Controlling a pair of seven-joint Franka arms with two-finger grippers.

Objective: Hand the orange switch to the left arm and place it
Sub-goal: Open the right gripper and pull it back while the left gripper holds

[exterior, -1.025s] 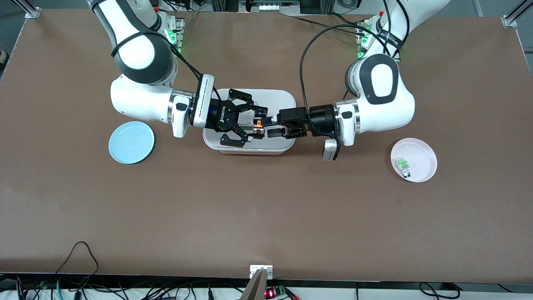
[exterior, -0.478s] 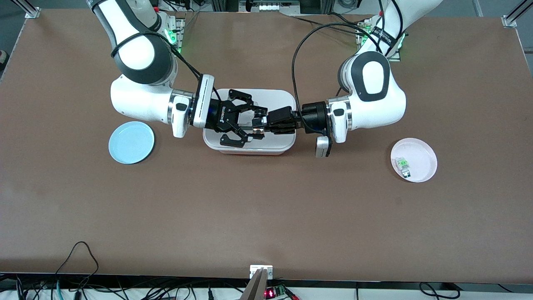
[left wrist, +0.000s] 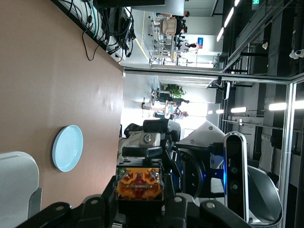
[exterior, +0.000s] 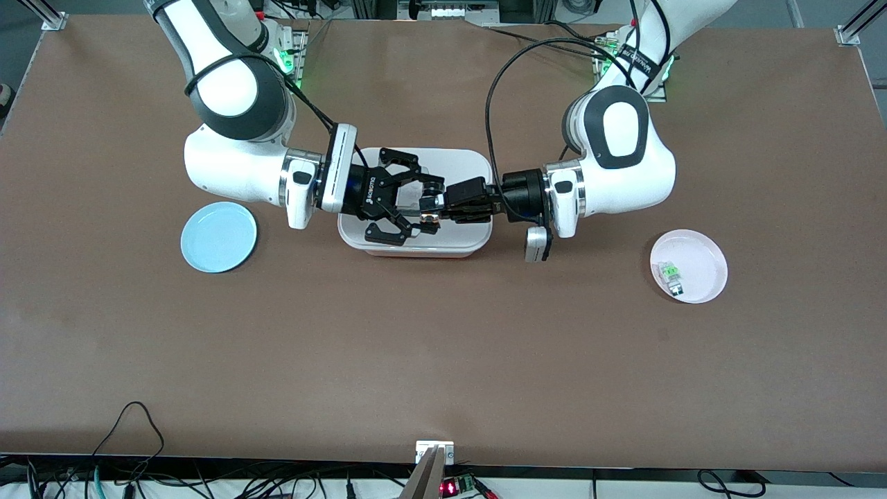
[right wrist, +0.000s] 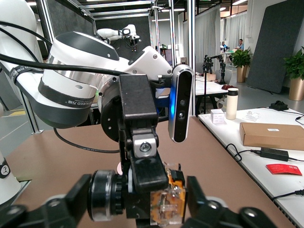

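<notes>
The orange switch [exterior: 429,210] is held in the air over the white box [exterior: 457,166], between both grippers. My right gripper [exterior: 431,204] grips it end to end, one finger on the black round end and one on the orange end. My left gripper [exterior: 441,208] has come in from the left arm's end, and its fingers hug the sides of the switch body. The left wrist view shows the orange face [left wrist: 138,183] tight between the left fingers. The right wrist view shows the switch [right wrist: 168,202] between the right fingers, with a left finger [right wrist: 144,147] clamped across it.
A light blue plate [exterior: 218,237] lies on the table toward the right arm's end. A pink plate [exterior: 707,260] toward the left arm's end holds a small green-and-clear part [exterior: 671,274]. The box stands directly under both hands.
The left gripper, open and apart from the switch one second ago, has moved toward the right gripper and closed around the switch. The right arm has stayed put with the switch.
</notes>
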